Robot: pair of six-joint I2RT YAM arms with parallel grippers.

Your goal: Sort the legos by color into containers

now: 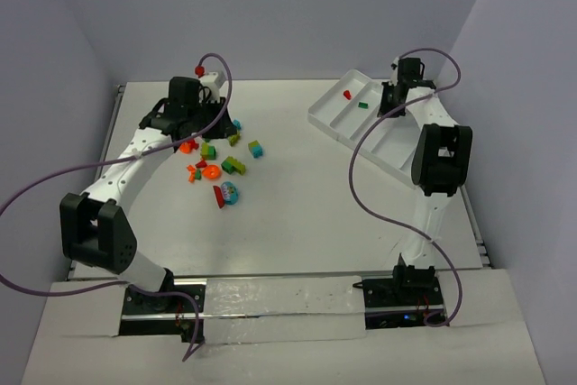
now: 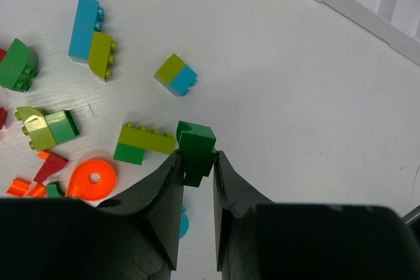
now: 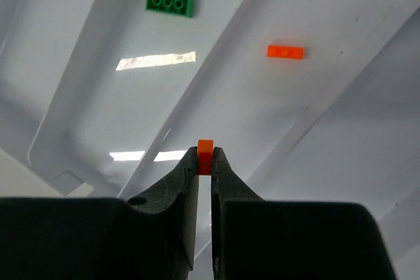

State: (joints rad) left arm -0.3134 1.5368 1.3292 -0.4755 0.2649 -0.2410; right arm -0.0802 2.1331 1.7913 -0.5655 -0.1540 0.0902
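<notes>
Green lego (image 2: pixel 195 139) pinched by left gripper (image 2: pixel 197 159); orange lego (image 3: pixel 205 147) by right gripper (image 3: pixel 205 160).

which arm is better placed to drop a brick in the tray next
Right: the right gripper holds an orange brick over the tray, while the left gripper holds a green brick far off above the loose bricks.
</notes>
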